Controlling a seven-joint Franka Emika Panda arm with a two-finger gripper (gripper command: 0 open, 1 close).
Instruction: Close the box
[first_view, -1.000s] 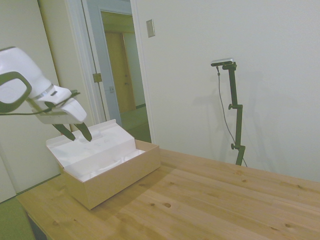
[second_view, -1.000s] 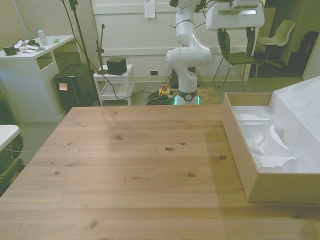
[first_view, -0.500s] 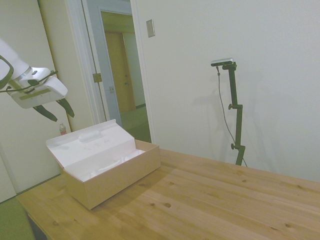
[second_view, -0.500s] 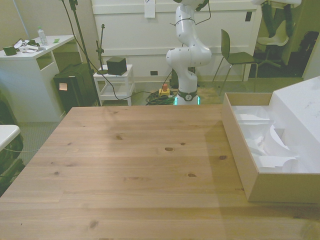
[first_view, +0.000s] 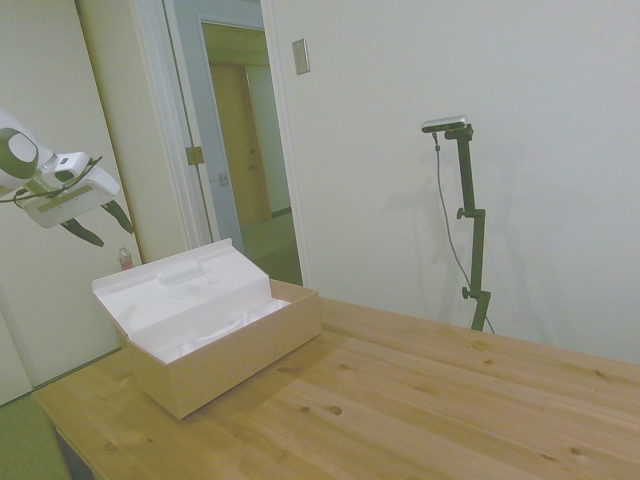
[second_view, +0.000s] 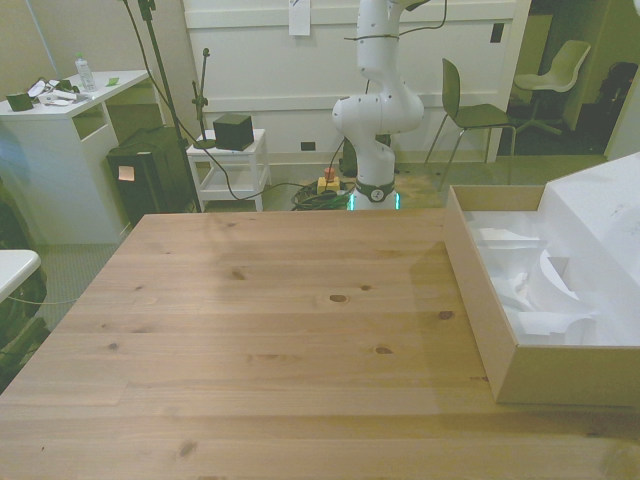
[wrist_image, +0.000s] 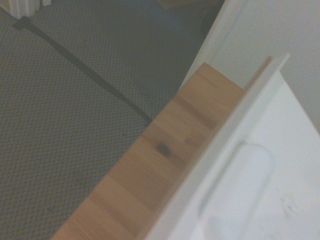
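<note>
My gripper (first_view: 97, 225) fingers parted, empty, hanging high past the table's (first_view: 420, 400) end, well clear of the box (first_view: 215, 340), which sits open at that end, lid (first_view: 180, 290) raised.

A wooden desk (first_view: 420, 400) of pale knotty planks. One thing rests directly on it: a long tan cardboard box (first_view: 225, 355), open, its white-lined lid (first_view: 175, 285) tilted up and back. In the front view the box (second_view: 495, 330) sits along the desk's right edge.
</note>
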